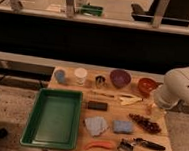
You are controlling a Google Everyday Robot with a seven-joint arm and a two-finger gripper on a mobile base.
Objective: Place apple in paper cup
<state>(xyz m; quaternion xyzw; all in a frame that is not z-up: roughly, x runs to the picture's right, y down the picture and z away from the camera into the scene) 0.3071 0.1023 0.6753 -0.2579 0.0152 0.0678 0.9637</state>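
Pincer [154, 102] is hanging just in front of the round orange bowl [147, 85]; whether it is gripping, I cannot tell. The small orange-yellow apple [148, 109] is sitting there too, and the plain white paper cup [80, 75] is standing well left of that bowl.

Lab: claw [158, 102] over right of cluttered table [115, 113]
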